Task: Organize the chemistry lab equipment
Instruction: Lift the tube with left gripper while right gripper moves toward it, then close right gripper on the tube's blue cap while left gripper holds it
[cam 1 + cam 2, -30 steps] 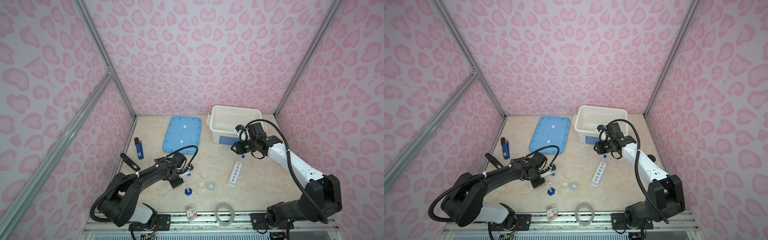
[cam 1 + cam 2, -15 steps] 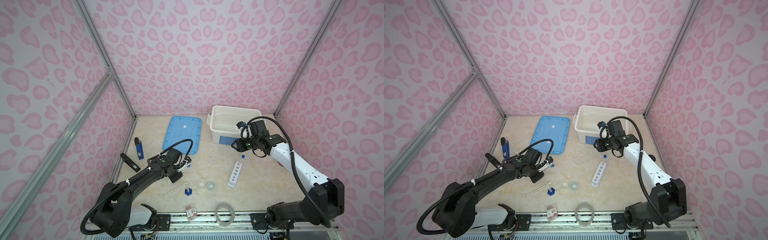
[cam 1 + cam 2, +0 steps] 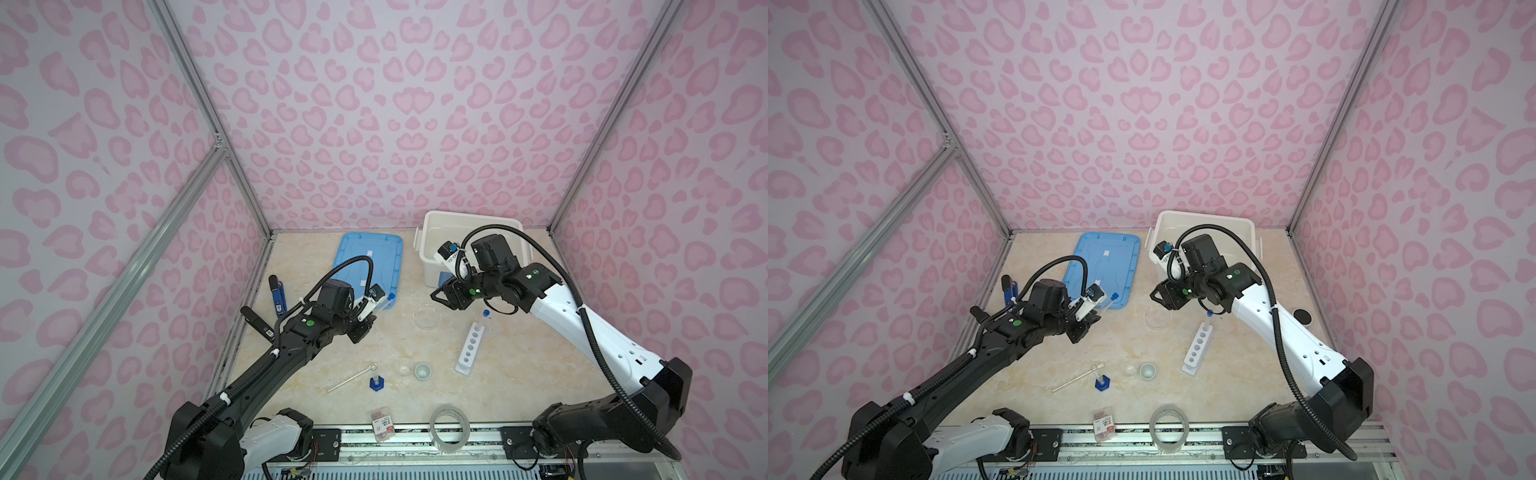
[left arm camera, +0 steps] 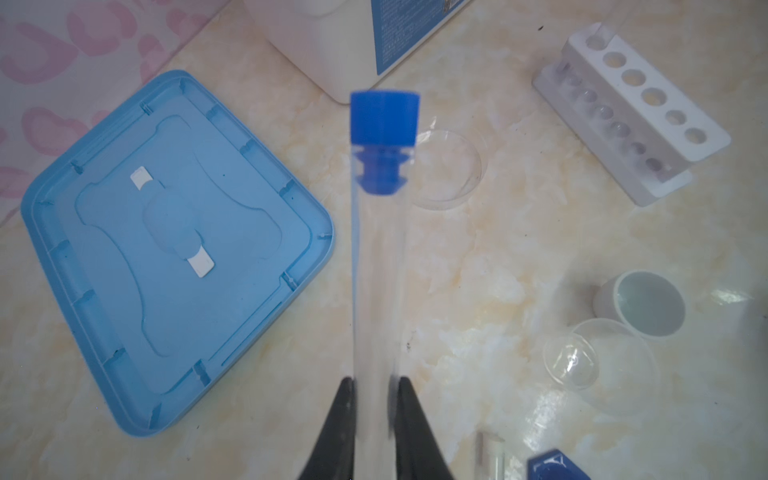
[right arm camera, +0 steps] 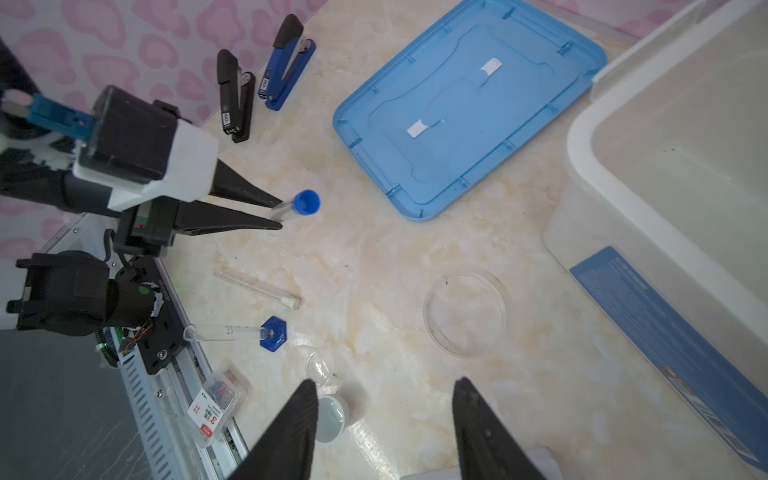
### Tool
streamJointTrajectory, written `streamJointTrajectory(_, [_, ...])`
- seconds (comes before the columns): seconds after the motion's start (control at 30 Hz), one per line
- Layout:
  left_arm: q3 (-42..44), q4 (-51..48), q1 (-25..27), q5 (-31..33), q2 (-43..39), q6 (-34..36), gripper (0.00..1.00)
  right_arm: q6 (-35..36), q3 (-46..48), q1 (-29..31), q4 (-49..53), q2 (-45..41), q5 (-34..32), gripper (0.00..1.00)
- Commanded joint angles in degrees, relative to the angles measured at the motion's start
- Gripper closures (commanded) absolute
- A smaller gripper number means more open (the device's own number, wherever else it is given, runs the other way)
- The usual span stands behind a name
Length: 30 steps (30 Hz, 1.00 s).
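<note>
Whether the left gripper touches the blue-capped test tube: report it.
Touching. Left wrist view: left gripper shut on the blue-capped test tube, both fingers against the glass.

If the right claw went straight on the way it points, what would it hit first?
Probably the bare table left of the clear petri dish, which lies to the right of where the open right claw points in its wrist view; depth is unclear.

High paired overviews looking down, wrist views sharing petri dish point(image 4: 446, 168)
</note>
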State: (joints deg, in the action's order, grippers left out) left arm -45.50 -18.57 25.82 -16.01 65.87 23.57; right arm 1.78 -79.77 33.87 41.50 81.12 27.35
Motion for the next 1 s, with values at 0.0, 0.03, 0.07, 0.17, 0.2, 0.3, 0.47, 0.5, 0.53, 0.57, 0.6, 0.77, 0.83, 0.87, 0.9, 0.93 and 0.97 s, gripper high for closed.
streamJointTrajectory(0.0, [0.80,7.92,-0.07,-6.83,-0.59,-2.21,0.90,1.03,-2.67,2.64,-0.20,1.90,3.06,0.46])
streamJointTrajectory(0.03, [0.98,8.62,-0.04,-7.42,-0.65,-2.30,0.90,0.95,-3.71,3.22,0.04,2.67,3.16,0.46])
streamJointTrajectory(0.07, [1.17,9.15,-0.06,-7.90,-0.78,-2.26,0.90,0.74,-4.36,3.79,-0.01,3.38,2.70,0.46])
streamJointTrajectory(0.17, [1.78,10.40,-0.03,-8.81,-1.30,-1.95,0.90,0.12,-5.79,5.14,0.16,5.10,1.60,0.46])
streamJointTrajectory(0.2, [2.13,10.91,-0.06,-9.28,-1.66,-1.95,0.90,-0.23,-6.94,5.45,0.00,5.57,1.34,0.46])
streamJointTrajectory(0.3, [2.86,12.47,-0.05,-10.26,-2.89,-2.82,0.90,-1.03,-8.38,6.18,-0.30,7.05,1.22,0.46])
streamJointTrajectory(0.47, [4.18,13.63,-0.07,-11.12,-4.49,-3.17,0.90,-0.61,-12.70,7.84,1.65,9.80,0.58,0.46])
streamJointTrajectory(0.5, [4.34,13.72,-0.06,-11.40,-4.77,-3.35,0.90,-0.31,-13.54,8.09,2.33,10.29,0.41,0.46])
streamJointTrajectory(0.53, [4.43,13.82,-0.07,-11.54,-5.02,-3.40,0.90,-0.20,-14.04,8.31,2.53,10.73,0.29,0.46])
streamJointTrajectory(0.57, [4.45,13.90,-0.06,-11.60,-5.28,-3.37,0.90,-0.27,-14.39,8.39,2.64,11.11,0.33,0.47])
streamJointTrajectory(0.6, [4.52,13.98,-0.07,-11.51,-5.55,-3.36,0.90,-0.35,-14.89,8.40,2.89,11.56,0.18,0.47])
streamJointTrajectory(0.77, [5.13,14.58,-0.07,-12.00,-6.27,-3.71,0.90,-0.20,-16.68,8.70,4.08,13.02,0.34,0.49])
streamJointTrajectory(0.83, [5.15,14.52,-0.02,-12.03,-6.58,-3.71,0.89,-0.11,-17.00,8.75,4.53,13.38,0.31,0.50])
streamJointTrajectory(0.87, [5.20,14.52,0.00,-12.18,-6.77,-3.71,0.89,-0.11,-17.17,8.85,4.66,13.56,0.18,0.50])
streamJointTrajectory(0.9, [5.20,14.57,-0.01,-12.27,-6.88,-3.69,0.89,-0.19,-17.22,8.76,4.64,13.62,0.27,0.51])
streamJointTrajectory(0.93, [5.24,14.69,-0.03,-12.29,-6.97,-3.80,0.89,-0.28,-17.26,8.92,4.48,13.72,0.55,0.52])
streamJointTrajectory(0.97, [5.33,14.78,-0.02,-12.29,-7.02,-3.80,0.89,-0.42,-17.42,9.02,4.31,13.89,0.83,0.53])
